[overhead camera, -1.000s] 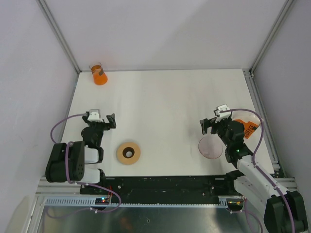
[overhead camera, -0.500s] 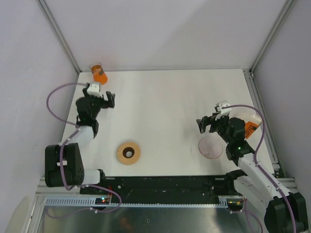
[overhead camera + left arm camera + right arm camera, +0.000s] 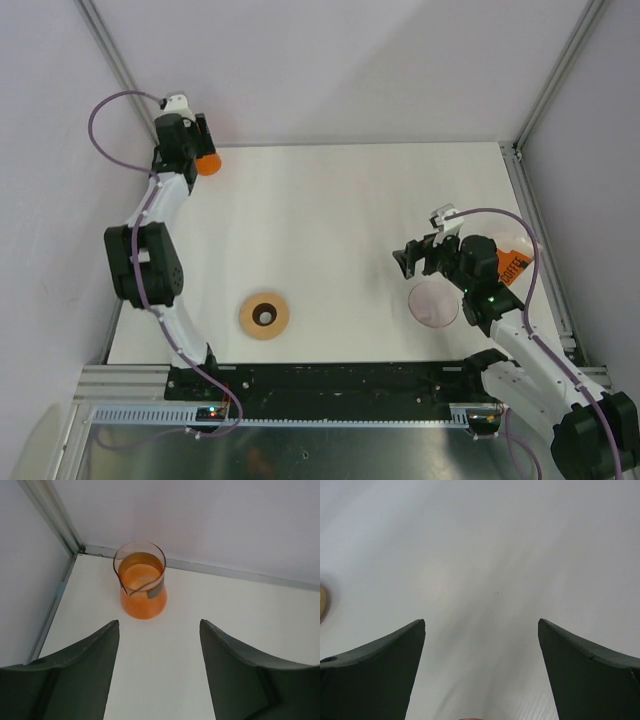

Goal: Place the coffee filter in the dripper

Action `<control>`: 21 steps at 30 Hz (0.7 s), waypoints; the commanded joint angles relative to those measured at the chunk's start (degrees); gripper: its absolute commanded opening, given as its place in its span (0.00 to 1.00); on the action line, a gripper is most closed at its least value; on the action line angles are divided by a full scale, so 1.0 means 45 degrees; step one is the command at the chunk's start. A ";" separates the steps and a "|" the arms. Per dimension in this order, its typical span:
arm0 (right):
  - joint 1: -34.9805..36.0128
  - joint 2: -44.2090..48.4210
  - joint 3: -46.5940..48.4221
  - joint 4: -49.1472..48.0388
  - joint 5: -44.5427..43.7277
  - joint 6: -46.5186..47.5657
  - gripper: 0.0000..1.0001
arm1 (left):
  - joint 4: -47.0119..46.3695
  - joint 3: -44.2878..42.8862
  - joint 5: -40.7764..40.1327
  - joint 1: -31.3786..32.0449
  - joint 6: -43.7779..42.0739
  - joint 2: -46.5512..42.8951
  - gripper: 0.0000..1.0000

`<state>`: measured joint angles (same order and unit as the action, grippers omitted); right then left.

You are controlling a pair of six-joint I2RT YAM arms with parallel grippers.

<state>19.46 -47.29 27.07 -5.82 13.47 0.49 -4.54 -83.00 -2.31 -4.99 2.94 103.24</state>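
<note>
Left gripper point(image 3: 159, 630): jaws wide and empty, at the far-left corner, facing the orange glass carafe point(image 3: 142, 587).
Right gripper point(image 3: 481, 625): jaws wide and empty, hovering just beyond the pink disc.
Dripper: near left of the table, rim up.
Coffee filter point(image 3: 518, 243): I take it to be the pale paper at the far right beside the orange packet point(image 3: 510, 268), partly hidden by my right arm.
Handling: probably very light and limp, and it would crease easily.
Hold: I would pinch one free edge gently with my right fingers.
</note>
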 commanded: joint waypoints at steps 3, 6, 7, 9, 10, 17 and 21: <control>0.0434 0.0130 0.0488 0.0053 0.0182 0.0138 0.99 | 0.1996 -0.4447 -0.2113 -0.0266 0.1317 0.3282 0.68; 0.0764 0.0207 0.0479 0.0207 -0.0029 0.0127 0.99 | 0.2477 -0.6804 -0.2355 -0.0554 0.1546 0.4928 0.64; 0.0905 0.0250 0.0484 0.0282 -0.0193 0.0126 0.99 | 0.2592 -0.7402 -0.2308 -0.0669 0.1560 0.5338 0.63; 0.1133 0.0341 0.0487 0.0421 -0.0458 0.0155 0.99 | 0.2825 -0.8569 -0.2297 -0.0834 0.1545 0.6183 0.60; 0.1236 0.0376 0.0488 0.0477 -0.0574 0.0179 0.99 | 0.2912 -0.9085 -0.2299 -0.0917 0.1550 0.6572 0.58; 0.1574 0.0367 0.0676 0.0757 -0.1254 0.0461 0.99 | 0.3029 -1.0756 -0.1338 -0.1374 0.2180 0.8102 0.44; 0.1634 0.0252 0.0916 0.0985 -0.1516 0.0665 0.99 | 0.3045 -1.0906 -0.0685 -0.1406 0.2141 0.8412 0.44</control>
<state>26.33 -46.22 27.59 -1.65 9.06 1.87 8.93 -128.79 -8.80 -11.16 11.03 140.00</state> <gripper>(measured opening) 0.993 0.437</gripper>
